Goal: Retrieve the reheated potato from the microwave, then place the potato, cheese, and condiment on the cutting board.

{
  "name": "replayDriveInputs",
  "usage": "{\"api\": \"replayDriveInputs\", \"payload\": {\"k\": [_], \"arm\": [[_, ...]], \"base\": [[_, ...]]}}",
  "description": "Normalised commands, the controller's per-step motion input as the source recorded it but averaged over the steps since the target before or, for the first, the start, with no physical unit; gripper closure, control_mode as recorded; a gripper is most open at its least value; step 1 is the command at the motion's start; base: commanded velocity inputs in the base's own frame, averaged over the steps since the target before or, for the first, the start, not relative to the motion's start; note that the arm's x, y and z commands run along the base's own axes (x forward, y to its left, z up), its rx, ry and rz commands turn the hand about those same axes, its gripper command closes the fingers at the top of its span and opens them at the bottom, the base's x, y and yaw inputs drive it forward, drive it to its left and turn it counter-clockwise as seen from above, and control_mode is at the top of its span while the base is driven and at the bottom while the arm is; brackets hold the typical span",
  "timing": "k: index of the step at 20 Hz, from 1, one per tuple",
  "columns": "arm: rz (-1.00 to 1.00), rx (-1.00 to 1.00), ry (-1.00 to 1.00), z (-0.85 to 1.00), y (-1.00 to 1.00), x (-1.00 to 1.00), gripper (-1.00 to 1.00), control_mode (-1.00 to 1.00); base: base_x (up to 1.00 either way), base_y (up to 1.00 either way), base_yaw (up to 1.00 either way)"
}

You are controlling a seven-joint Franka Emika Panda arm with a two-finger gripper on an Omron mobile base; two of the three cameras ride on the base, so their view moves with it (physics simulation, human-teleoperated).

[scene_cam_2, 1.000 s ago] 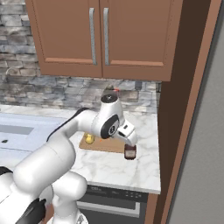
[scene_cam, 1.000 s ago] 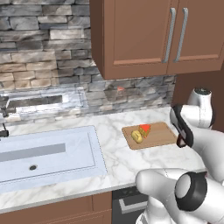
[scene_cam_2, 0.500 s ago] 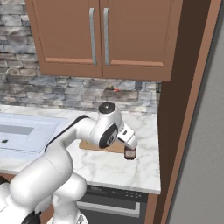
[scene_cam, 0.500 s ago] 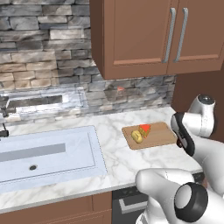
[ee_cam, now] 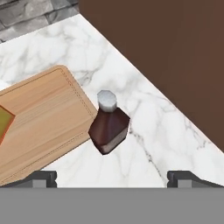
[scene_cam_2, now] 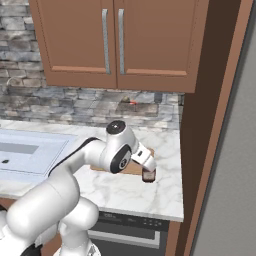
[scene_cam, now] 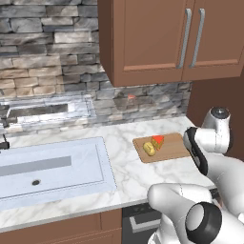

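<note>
Gripper [ee_cam: 112, 177] over counter [ee_cam: 166, 144] near its right edge, jaws wide apart, nothing between them. Condiment [ee_cam: 108, 124] upright on marble just beyond, at cutting board [ee_cam: 43, 118] right edge, off board. Potato [scene_cam: 149, 148] and cheese [scene_cam: 157, 141] farther, on board's left part.

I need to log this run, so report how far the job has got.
Done: the potato and the cheese lie on the cutting board. In hand: the open gripper hovers over the condiment bottle, which stands on the marble counter beside the board's edge, not gripped. Left: grasp the bottle and set it on the board.
</note>
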Motion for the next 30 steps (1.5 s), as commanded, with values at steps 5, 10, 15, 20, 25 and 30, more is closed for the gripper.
{"api": "replayDriveInputs", "payload": {"k": [5,10,15,20,25,30], "arm": [[-0.05,-0.02,0.0,0.0,-0.02,0.04,-1.0,-1.0],[-0.01,0.0,0.01,0.0,0.0,0.05,-1.0,-1.0],[0.0,0.0,0.03,0.0,-0.05,0.08,-1.0,-1.0],[0.0,0.0,0.04,-0.01,-0.03,0.08,-1.0,-1.0],[0.0,0.0,0.04,-0.05,-0.02,0.14,-1.0,-1.0],[0.0,0.0,0.02,-0.06,0.0,0.17,-1.0,-1.0]], "base": [[0.0,0.0,0.0],[0.0,0.0,0.0],[0.0,0.0,0.0],[0.0,0.0,0.0],[0.0,0.0,0.0],[0.0,0.0,0.0]]}}
